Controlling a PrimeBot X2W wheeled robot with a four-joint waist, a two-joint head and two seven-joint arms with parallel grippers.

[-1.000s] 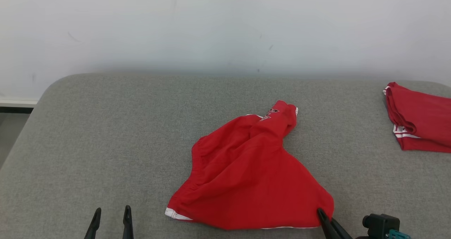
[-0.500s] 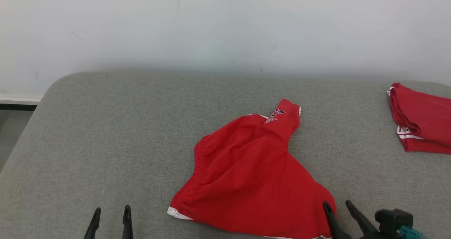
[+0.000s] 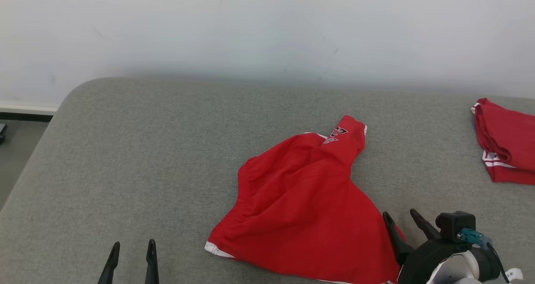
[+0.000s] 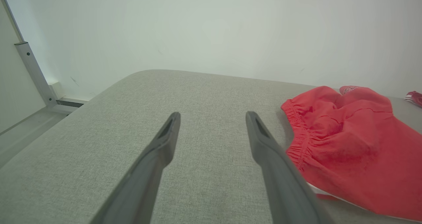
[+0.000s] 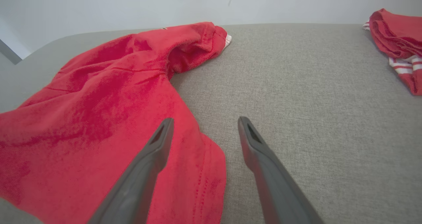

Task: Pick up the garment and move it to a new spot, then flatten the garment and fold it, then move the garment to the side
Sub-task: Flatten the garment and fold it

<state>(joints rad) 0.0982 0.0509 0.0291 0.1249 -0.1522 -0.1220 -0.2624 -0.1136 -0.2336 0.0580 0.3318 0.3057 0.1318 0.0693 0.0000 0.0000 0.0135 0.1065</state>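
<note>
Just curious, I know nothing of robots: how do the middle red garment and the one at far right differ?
The middle garment lies spread and rumpled; the right garment looks folded compactly. The middle garment shows a printed logo; the right garment shows white stripes. The open right gripper is at the middle garment's corner, far from the right garment. Both are red with white trim.

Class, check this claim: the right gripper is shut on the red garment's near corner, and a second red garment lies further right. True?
No. The right gripper is open over the near corner of the red garment, as the right wrist view shows. A second red garment does lie further right.
</note>
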